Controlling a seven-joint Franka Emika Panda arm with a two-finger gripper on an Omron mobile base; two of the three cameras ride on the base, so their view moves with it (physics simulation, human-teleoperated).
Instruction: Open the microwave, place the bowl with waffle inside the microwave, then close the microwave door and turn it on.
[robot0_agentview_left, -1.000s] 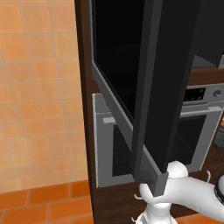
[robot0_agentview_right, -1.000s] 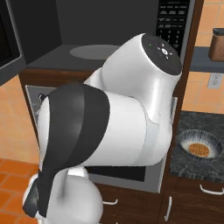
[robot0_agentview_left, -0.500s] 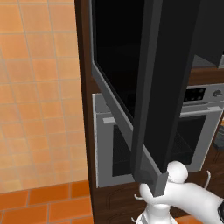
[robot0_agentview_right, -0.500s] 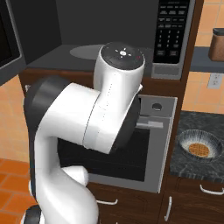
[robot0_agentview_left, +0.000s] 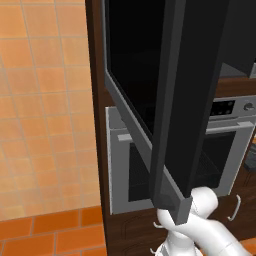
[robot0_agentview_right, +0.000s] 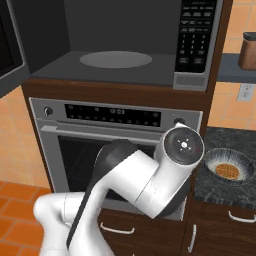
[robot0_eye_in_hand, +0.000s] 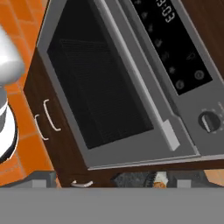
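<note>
The microwave stands open, its cavity and glass turntable bare. The microwave door, a black glass panel in a grey frame, is swung far out to the left, and its edge shows as the microwave door in the right base view. On the dark counter to the right sits the bowl holding a round brown waffle. My arm is folded low in front of the oven. My gripper is open and empty, facing the oven front, with a sliver of the bowl just below it.
A silver oven with a display strip, knobs and a bar handle sits under the microwave. The microwave keypad is at the right of the cavity. A brown jar stands on a shelf. Cabinet handles lie below.
The arm has swung down from in front of the microwave cavity to a low, folded pose before the oven. The microwave door and the bowl have not moved.
</note>
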